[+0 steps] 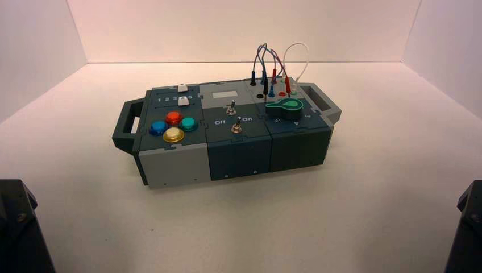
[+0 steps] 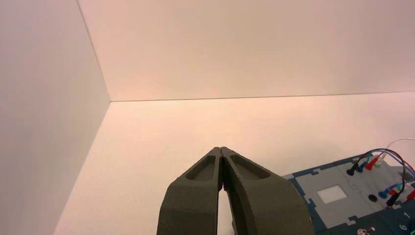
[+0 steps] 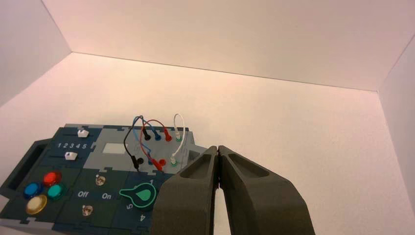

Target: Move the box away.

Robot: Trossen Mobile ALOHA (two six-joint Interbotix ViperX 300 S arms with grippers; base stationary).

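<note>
Teal-and-grey box (image 1: 239, 159) (long, modular) stands on the pale tabletop (image 1: 227, 227), fwd of both arms and btwn them, well apart from either set of jaws. Left gripper (image 2: 220, 149), parked near side at L, has its jaws narrow, tips together, w/ nothing held; right gripper (image 3: 219, 148), parked near side at R, is likewise closed at the tips and holds nothing. Edges: front edge of box faces the robot, w/ a broad stretch of tabletop on the near side; a strip of tabletop also separates the back edge from the rear wall (image 1: 239, 31). Beyond the L handle (image 1: 126, 124) and the R handle (image 1: 321, 102), tabletop extends toward the L side wall (image 1: 34, 51) and R side wall (image 1: 449, 57), resp. Orientation: box is upright, top up, lettering readable from the robot's side; long axis runs approx. L–R, slightly oblique, R end set farther back than L end. Handles mark the two ends of this axis. Top, L section: red button (image 1: 173, 118), blue button (image 1: 158, 128), green button (image 1: 188, 124) and yellow button (image 1: 173, 135), grouped near the front, w/ two white sliders (image 3: 71, 155) behind. Mid section: two toggle switches (image 3: 100, 180), "Off" and "On" lettering, and a pale rectangular panel (image 3: 114, 148) toward the back. R section: green knob (image 1: 285, 106) in front, looping wires (image 1: 275, 54) (black, blue, red, white) behind.
</note>
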